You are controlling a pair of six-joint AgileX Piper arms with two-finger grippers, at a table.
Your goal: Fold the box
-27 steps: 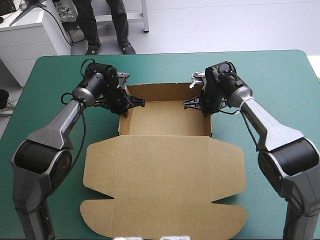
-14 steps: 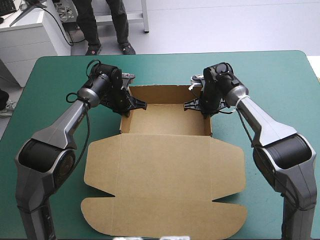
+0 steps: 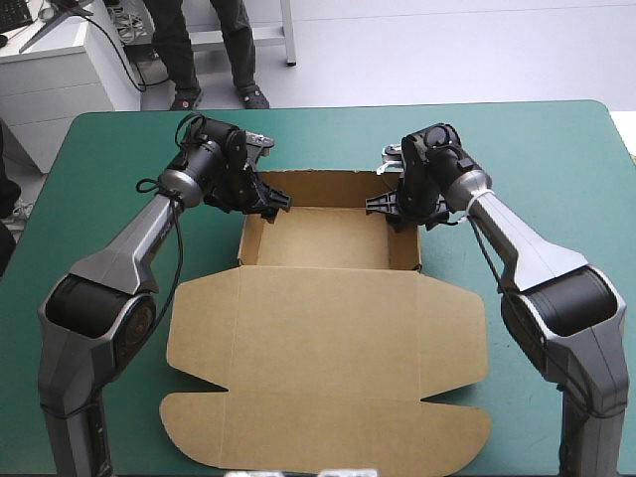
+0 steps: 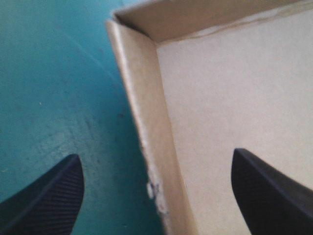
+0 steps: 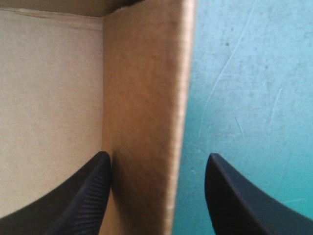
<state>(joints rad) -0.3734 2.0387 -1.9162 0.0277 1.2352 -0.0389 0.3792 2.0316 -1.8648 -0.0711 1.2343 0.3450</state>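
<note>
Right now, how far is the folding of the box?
Done: the box has its tray walls raised. In hand: the left gripper, open, straddles the left wall; the right gripper, open, straddles the right wall. Left: the lid lies flat, toward the near edge.

Left end effector (image 4: 154,154) spread astride box (image 4: 234,83) wall
</note>
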